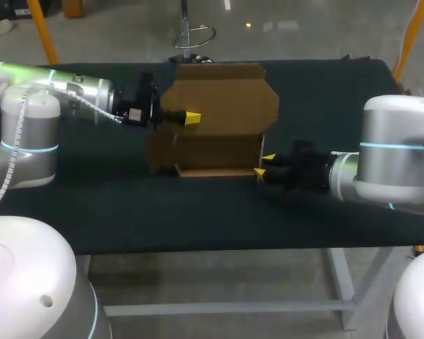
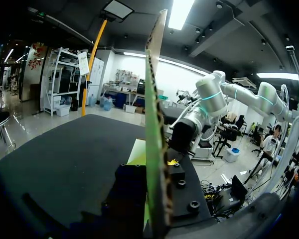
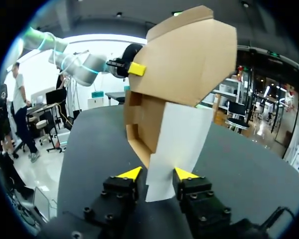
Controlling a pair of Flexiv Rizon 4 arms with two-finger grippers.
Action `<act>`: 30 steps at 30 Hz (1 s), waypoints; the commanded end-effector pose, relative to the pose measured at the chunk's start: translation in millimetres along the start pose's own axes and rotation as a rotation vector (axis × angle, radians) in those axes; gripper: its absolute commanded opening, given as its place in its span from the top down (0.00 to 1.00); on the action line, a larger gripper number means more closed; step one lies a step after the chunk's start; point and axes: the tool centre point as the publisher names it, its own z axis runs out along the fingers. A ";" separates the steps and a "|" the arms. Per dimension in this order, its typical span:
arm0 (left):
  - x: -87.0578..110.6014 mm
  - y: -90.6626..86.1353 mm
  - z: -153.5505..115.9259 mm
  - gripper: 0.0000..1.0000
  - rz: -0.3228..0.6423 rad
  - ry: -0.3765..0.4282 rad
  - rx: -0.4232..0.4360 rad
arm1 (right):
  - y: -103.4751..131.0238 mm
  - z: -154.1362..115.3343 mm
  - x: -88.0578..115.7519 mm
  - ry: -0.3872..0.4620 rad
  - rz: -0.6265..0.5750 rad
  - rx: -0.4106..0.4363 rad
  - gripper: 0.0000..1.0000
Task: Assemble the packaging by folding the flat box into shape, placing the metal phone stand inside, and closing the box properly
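- Standing half folded at the middle of the bench (image 1: 325, 212): the box (image 1: 212, 152), lid (image 1: 226, 92) upright.
- Lid's edge pinched in the left gripper (image 1: 187, 117), closed narrow on it; with a hard pull, risk of tearing or creasing the card.
- Right at the right gripper (image 1: 264, 164), a side flap (image 3: 177, 139); between the part-open fingers, not pinched.
- If left unpinched, likely to slip away and spring back open.
- Under opposite pulls, danger of dragging the box across the bench.
- No phone stand in view.
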 end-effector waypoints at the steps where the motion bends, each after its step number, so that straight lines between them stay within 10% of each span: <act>1: -1.6 3.5 1.5 1.00 -0.001 0.003 -0.003 | 2.5 12.4 4.0 0.000 -0.004 0.020 0.56; 30: -1.6 3.5 1.5 1.00 -0.001 0.003 -0.003 | -18.4 -32.2 2.3 -0.067 0.016 0.031 0.54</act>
